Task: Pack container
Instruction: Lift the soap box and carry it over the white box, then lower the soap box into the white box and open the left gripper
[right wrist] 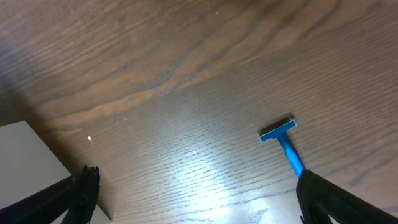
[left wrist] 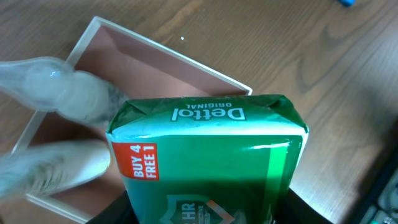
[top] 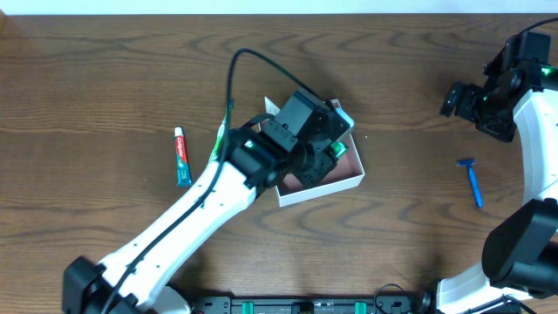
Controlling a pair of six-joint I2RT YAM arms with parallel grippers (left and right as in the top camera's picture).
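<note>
left gripper (top: 333,152) has the green dettol soap pack (left wrist: 205,149) clamped between its fingers, poised over the container (left wrist: 168,53), whose pinkish floor lies just beneath and beyond the fingertips. this looks like the placing step: next it must lower the pack inside the walls, then let go. right gripper (right wrist: 199,199) hangs spread wide, blue razor (right wrist: 283,140) just ahead of its fingers.

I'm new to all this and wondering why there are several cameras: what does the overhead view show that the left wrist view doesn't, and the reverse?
Only overhead: the toothpaste and the right arm. Only left wrist: the print on the soap pack, Dettol Original and Buy 4 Free 1. Both: the container and that pack, on the wooden table.
</note>
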